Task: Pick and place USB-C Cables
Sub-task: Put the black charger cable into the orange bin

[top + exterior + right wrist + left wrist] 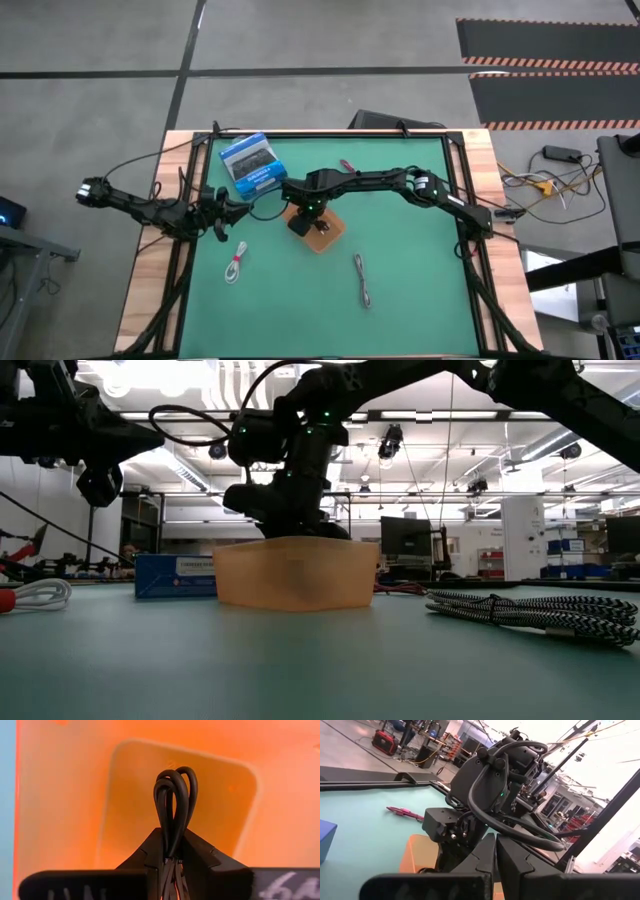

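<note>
My right gripper (172,851) is shut on a dark looped cable bundle (174,800) and reaches down into the orange tray (330,238) at mid-table; the tray also shows in the low view (295,572). On the green mat lie a pink-maroon cable (347,166) beyond the tray, a white cable with red accents (235,262) at the near left, and a grey braided cable (363,280) at the near right. My left gripper (222,215) hangs shut and empty to the left of the tray, above the mat. My right gripper pinches the dark cable bundle between its two fingers, just behind its looped end (172,832). The loops stick out past the fingertips toward the tray's floor (135,820). The fingers point down from above. Whether the loops touch the floor, I cannot tell.
A blue-and-white box (252,165) lies at the far left of the mat, close to my left arm. Black wiring trails from both arms. Wooden borders (150,270) frame the mat. Open mat lies along the near edge between the white and grey cables.
</note>
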{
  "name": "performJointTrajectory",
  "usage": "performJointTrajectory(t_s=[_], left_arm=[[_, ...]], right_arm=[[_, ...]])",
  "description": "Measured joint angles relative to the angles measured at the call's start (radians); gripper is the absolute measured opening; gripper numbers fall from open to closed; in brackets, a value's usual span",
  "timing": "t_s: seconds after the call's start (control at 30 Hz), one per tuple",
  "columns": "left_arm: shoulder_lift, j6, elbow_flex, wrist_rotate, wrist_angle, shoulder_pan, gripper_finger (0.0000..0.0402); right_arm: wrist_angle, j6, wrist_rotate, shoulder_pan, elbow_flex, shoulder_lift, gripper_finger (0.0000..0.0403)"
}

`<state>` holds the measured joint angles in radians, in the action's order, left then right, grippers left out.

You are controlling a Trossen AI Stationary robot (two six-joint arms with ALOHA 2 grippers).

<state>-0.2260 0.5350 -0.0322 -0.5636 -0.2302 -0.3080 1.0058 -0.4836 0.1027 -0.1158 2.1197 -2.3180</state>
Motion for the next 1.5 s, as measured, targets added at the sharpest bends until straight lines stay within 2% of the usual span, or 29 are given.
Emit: performJointTrajectory(t_s=[0.3,1.5], left_arm=[[0.0,0.0,0.0,0.0,0.0,0.0,0.0],[0.0,0.0,0.0,-0.003,0.0,0.0,0.0]], right_arm=[[-0.002,0.0,-0.001,0.005,0.0,0.0,0.0049],[-0.016,-0.003,0.002,0.009,-0.002,0.0,0.0052]])
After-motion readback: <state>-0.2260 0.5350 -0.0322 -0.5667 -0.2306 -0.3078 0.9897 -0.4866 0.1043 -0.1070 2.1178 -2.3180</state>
